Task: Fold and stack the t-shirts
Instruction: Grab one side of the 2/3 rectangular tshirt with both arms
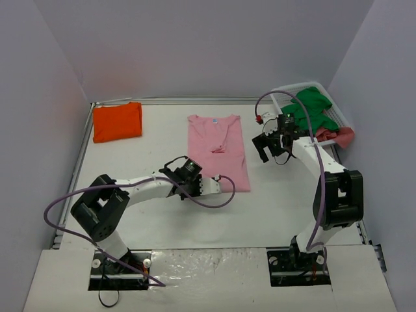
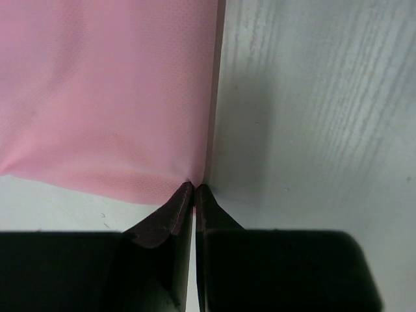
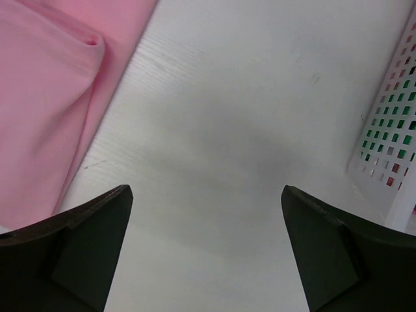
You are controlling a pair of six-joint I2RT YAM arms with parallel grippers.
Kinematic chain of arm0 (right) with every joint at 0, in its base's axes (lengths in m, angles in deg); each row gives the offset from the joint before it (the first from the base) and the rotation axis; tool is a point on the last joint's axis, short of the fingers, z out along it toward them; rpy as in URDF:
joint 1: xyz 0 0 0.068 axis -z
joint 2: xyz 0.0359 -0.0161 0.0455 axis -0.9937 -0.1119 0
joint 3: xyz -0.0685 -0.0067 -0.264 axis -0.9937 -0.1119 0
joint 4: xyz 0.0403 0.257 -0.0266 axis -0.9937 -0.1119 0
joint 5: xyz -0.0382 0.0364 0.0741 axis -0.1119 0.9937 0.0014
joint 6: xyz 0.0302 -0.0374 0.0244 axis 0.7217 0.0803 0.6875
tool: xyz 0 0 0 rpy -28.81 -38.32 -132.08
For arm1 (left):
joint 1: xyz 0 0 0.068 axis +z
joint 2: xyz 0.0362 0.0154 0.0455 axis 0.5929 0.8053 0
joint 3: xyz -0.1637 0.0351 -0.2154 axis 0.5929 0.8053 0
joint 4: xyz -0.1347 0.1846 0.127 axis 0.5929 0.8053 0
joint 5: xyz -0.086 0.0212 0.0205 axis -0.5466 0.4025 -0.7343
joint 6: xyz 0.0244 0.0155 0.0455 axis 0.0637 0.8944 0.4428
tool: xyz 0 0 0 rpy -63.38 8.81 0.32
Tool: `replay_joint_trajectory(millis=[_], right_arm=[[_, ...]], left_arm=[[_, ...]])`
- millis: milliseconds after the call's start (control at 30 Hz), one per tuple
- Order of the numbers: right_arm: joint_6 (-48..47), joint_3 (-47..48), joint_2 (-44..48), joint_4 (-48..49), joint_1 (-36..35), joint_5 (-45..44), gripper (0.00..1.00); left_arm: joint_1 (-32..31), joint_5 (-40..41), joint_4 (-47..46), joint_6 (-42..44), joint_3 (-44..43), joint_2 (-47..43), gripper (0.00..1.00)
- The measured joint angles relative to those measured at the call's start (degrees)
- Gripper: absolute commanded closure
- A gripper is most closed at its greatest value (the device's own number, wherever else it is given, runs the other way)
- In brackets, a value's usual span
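Pink t-shirt (image 1: 218, 153): mid tabletop (image 1: 149, 156), lying flat as a long narrow strip running near to far, neck twd the far edge.
Orange t-shirt (image 1: 117, 121): folded, at the far-left corner of the tabletop, well apart from the pink one.
L gripper (image 2: 195, 188): you've got it clenched on the pink shirt's near-left hem corner. Wrist view shows the tips pressed together w/ the cloth corner nipped btwn them, low on the tabletop.
R gripper (image 3: 207, 192): released, jaws wide, nothing btwn them. You have it over bare tabletop, btwn the pink shirt's right edge and the basket.
Basket (image 1: 338, 107): white, slatted, far-right corner. Green cloth (image 1: 312, 107) piled in it, and a reddish-pink cloth (image 1: 338, 135) at its near side.
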Motion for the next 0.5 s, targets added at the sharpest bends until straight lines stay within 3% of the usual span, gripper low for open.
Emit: replay_joint_trajectory(millis=[167, 500], right_arm=[[-3.93, -4.09, 9.29, -0.31, 0.02, 9.62, 0.02], [-17.35, -12.37, 24.52, -4.0, -0.17, 27.61, 0.15]], left_arm=[[2.69, -6.21, 7.45, 2.23, -2.78, -0.02, 0.98], [6.1, -15.47, 20.59, 7.34, -10.4, 2.14, 0.98]])
